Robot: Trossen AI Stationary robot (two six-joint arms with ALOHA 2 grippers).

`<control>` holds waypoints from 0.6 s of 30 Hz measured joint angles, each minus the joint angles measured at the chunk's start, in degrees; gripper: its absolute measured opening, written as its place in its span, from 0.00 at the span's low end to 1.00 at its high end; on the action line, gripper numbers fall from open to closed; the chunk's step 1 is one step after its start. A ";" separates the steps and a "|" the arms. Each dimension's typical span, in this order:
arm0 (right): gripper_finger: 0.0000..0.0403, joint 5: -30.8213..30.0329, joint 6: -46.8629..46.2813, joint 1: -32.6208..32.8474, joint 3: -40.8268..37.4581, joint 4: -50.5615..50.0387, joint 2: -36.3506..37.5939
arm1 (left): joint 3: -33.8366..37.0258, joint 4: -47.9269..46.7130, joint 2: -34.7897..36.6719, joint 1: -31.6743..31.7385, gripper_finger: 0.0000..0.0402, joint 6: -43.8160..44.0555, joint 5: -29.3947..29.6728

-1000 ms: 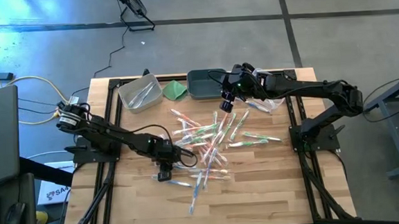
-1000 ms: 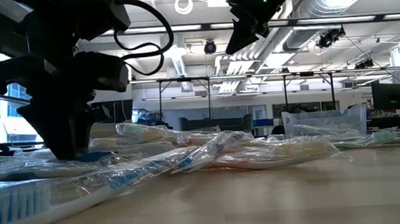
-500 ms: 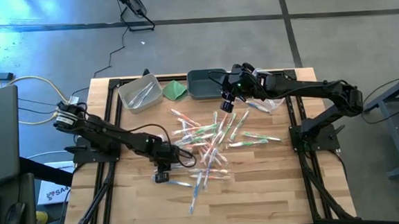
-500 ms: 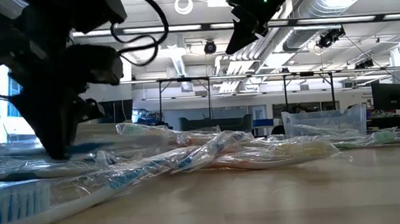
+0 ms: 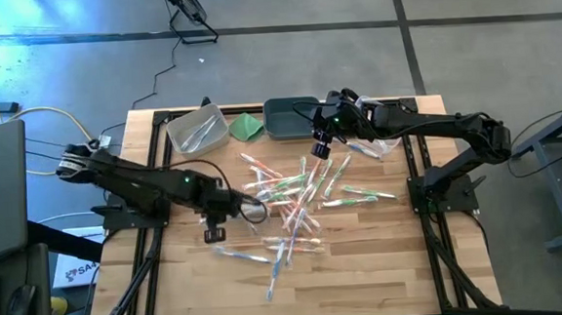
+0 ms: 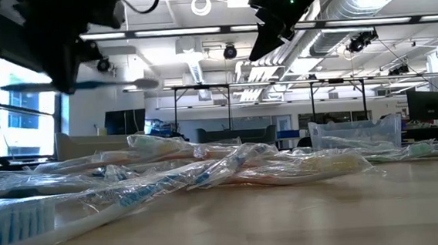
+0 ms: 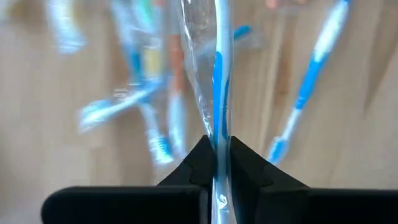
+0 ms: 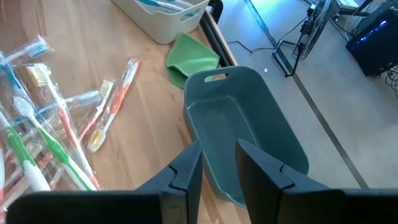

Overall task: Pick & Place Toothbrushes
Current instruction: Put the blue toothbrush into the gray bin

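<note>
Surface: a pale wooden-plank table [image 5: 366, 270] with dark metal rails along its left and right edges carried everything.
Toothbrushes: a loose heap of thin clear-wrapped toothbrushes [image 5: 298, 197] with blue, green and pink-orange parts lay across the table's middle, spreading toward the right edge; in the low view the crinkled wrappers [image 6: 207, 170] lay flat on the wood.
Left gripper: the left gripper [image 5: 213, 218] hung above the table left of the heap, its fingers [image 7: 200, 163] pinched tight on one blue-handled toothbrush in a clear wrapper [image 7: 217, 81], lifted off the wood.
Right gripper: the right gripper [image 5: 319, 147] hovered near the back edge above the heap's far side, its fingers [image 8: 186, 168] a narrow gap apart with nothing between them.
Bins: a white plastic bin [image 5: 197, 130] already holding a few toothbrushes sat at the back left corner; a dark grey-green plastic bin [image 8: 242, 124] sat at the middle of the back edge.
Cloth: a folded green cloth [image 5: 247, 126] lay between the two bins.
Room: grey floor with cables around the table; beyond it, ceiling lights, ducts and desks.
</note>
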State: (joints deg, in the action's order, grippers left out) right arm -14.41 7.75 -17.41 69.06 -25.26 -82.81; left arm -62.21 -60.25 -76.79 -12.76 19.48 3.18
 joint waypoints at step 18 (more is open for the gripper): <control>0.22 0.00 -0.06 0.00 0.00 0.10 0.00 | -11.09 -11.60 9.79 26.66 0.06 -13.18 13.56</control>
State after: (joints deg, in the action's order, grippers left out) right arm -14.41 7.69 -17.41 69.06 -25.15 -82.81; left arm -73.30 -71.85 -67.00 13.91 6.31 16.74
